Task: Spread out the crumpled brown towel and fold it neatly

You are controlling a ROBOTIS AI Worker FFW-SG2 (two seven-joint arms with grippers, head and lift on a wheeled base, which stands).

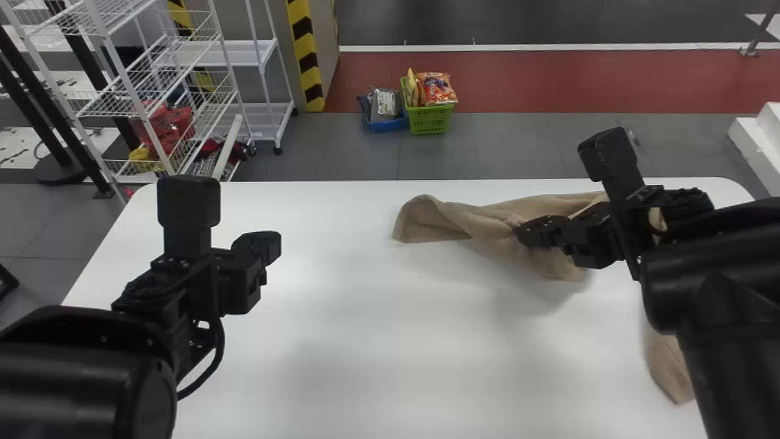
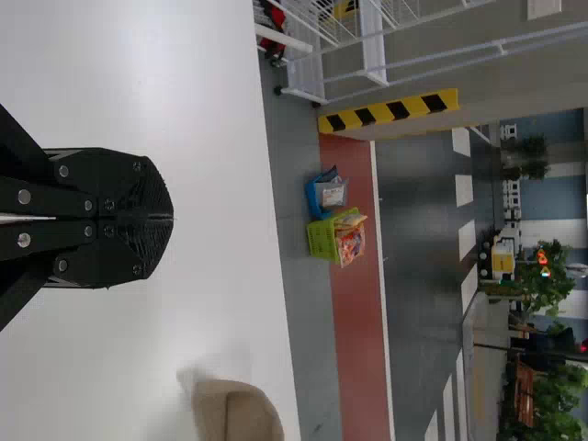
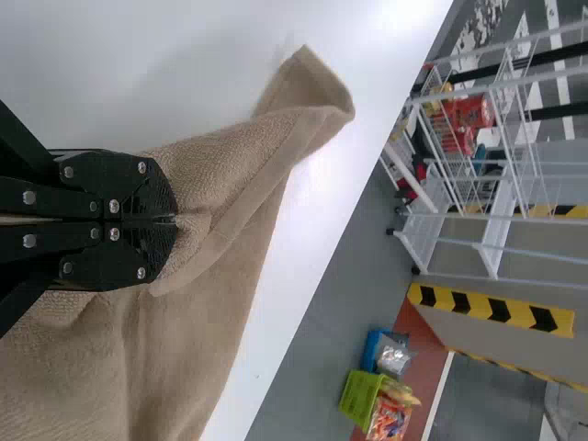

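Right jaws, centre right of the head view, clenched on a gathered pinch of the brown towel. Left jaws, left of centre, pressed together on nothing, above the white surface. Broad span of surface between the two, running down to the bottom of the frame; sideways room there for either arm. Towel lies in the upper right, a rounded, turned-over end pointing left, near the surface's far edge but short of it; upper fold stretches right, behind the right arm. More brown cloth shows lower right, beside that arm's dark tube, tapering to a blunt corner. Surface's far edge nearly straight, corners rounded. Cloth matte, looped pile, narrow flatter hem band; creases run toward the pinch in the right wrist view. Soft shadow under the gripped part. Beyond, upper middle: lattice-sided green plastic basket with glossy packets, touching or just beside a blue bin. White wire shelving, upper left.
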